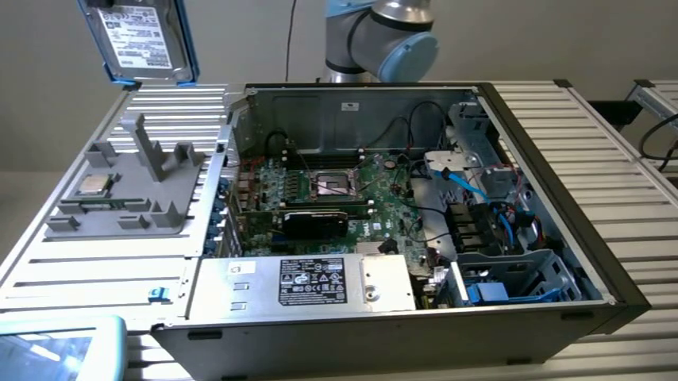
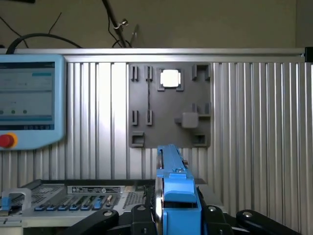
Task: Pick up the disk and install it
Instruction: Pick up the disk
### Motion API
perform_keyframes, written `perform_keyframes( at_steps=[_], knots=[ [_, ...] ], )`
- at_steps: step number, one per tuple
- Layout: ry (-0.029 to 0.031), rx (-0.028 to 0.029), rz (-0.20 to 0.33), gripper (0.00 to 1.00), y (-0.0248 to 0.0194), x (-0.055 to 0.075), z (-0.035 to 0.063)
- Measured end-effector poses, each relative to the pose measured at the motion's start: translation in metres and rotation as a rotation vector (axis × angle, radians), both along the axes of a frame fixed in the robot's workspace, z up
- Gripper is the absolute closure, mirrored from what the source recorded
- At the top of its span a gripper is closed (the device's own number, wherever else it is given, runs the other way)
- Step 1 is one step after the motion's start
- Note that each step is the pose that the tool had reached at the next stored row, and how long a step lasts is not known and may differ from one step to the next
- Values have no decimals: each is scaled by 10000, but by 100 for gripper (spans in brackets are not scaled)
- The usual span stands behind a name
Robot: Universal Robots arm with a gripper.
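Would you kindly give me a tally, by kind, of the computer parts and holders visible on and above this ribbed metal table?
Blue-framed silver-grey hard disk: 1
Small square silver CPU chip: 1
Grey plastic fixture tray: 1
Open black computer case: 1
Total: 4

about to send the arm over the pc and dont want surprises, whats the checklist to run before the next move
1. disk gripped: ok, it stands edge on in the gripper, blue carrier clamped on both sides.
2. disk clear of the grey fixture: ok, it hangs in the air apart from it.
3. PC case open: ok, side panel off, boards exposed.
4. drive cage free: cannot tell, blue parts sit inside it.
5. blue cable out of the way: cannot tell, it runs close by the cage.
6. CPU chip seated in the fixture: ok.
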State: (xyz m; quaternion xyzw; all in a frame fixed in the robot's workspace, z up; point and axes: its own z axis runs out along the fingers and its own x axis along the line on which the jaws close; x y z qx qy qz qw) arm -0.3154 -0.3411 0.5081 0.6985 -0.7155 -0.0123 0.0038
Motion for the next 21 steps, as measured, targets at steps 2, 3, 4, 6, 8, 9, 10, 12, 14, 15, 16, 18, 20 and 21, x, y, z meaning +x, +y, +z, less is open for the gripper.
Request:
perform_keyframes(
  at_steps=[2, 3, 4, 6, 8, 9, 10, 12, 14, 15, 16, 18, 20, 21],
  knots=[
    [-1, -28, 0, 63, -39, 28, 0],
    [-1, -43, 0, 63, -56, 44, 0],
    [-1, -53, -1, 63, -73, 64, 0],
    [0, -67, 0, 63, -107, 111, 0],
    [-1, -76, 0, 63, -141, 168, 0],
    [0, -82, -1, 63, -156, 196, 0],
    [0, -89, -1, 63, -169, 224, 1],
    [1, -104, 0, 63, -189, 281, 1],
    [0, -114, -1, 63, -211, 344, 0],
    [0, -116, -1, 63, -222, 375, 0],
    [0, -119, -1, 63, -234, 406, 0],
    [0, -122, 0, 63, -257, 468, 0],
    [-1, -123, -1, 63, -282, 533, 0],
    [0, -124, 0, 63, -295, 564, 0]
  ],
)
